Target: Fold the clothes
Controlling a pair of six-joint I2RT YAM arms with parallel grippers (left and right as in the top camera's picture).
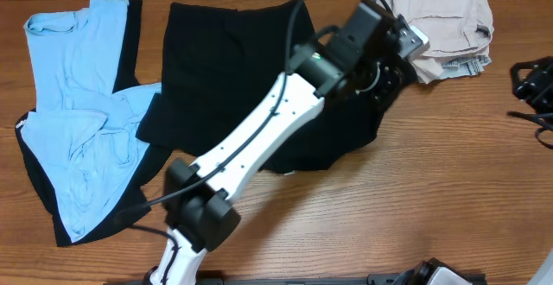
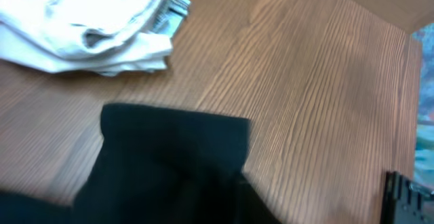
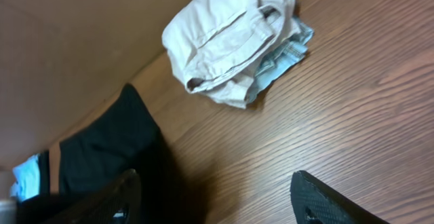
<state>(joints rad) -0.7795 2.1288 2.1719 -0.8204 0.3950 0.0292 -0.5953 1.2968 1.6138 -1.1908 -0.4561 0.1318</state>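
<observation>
On the wooden counter [image 1: 449, 164] the black T-shirt [image 1: 216, 52] lies spread in the middle, partly folded. The light-blue T-shirts [image 1: 82, 69] lie crumpled at its left, with more black cloth under them.

The white left arm [image 1: 259, 129] reaches diagonally across the black T-shirt and covers a good part of it from above. The left hand [image 1: 384, 82] is over the right edge of the shirt. It is dark against dark cloth, so from the overhead view I cannot tell how far it is open, or whether it has hold of the cloth. The left wrist view shows a square corner of the black T-shirt [image 2: 169, 156] flat on the wood, and its own fingers cannot be made out there.

The right wrist view gives what the overhead does not. The right hand [image 3: 224, 203] is spread wide, with only bare wood between the two fingers [image 3: 325, 203]. It holds nothing, and the black T-shirt [image 3: 102, 149] is off to its side.

A pile of pale folded garments [image 1: 445, 22] sits at the far right corner, near the left hand but apart from the black shirt. The right hand is above the counter at the right border.
</observation>
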